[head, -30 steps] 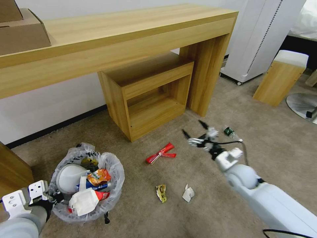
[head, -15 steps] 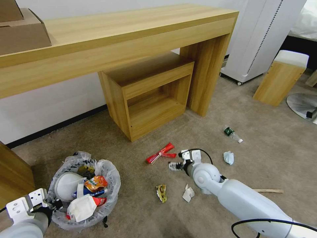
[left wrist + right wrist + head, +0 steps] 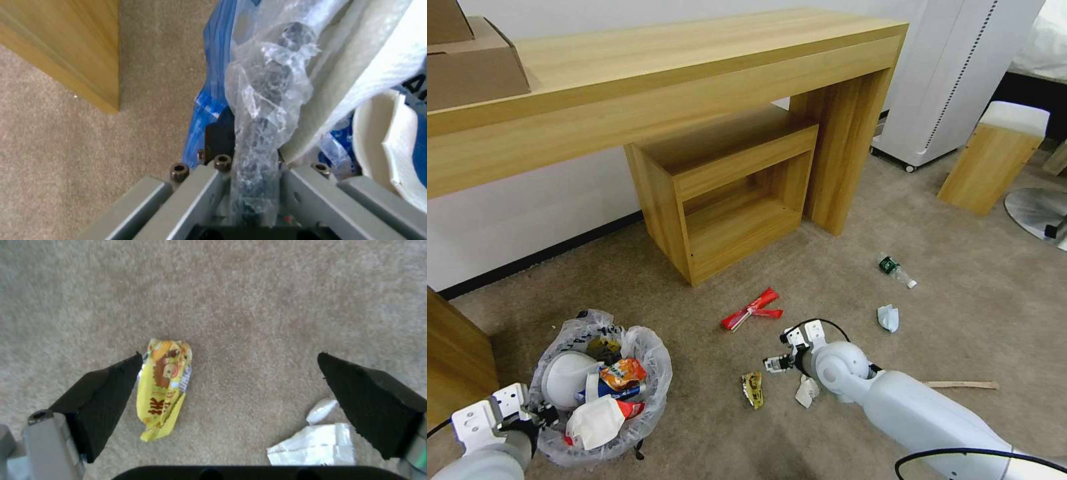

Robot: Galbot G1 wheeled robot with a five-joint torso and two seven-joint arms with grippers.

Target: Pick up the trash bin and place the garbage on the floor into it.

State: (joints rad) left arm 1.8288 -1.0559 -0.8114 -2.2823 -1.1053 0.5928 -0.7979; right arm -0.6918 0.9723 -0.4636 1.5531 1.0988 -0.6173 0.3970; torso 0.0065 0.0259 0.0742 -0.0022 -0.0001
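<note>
Crinkly plastic lining the trash bin [image 3: 602,390], lower left of the head view, is pinched between the fingers of the left claw [image 3: 256,186], which has kept its grip since half a second ago. Right of it, low centre, the right claw [image 3: 229,393] has dropped lower over the carpet floor [image 3: 994,320], jaws wide apart and empty, straddling a yellow wrapper [image 3: 164,390] and crumpled white paper [image 3: 313,445].

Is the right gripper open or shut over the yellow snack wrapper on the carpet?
Open. The right gripper's two black fingers stand wide apart above the beige carpet, empty, with the yellow snack wrapper beside one finger.
</note>
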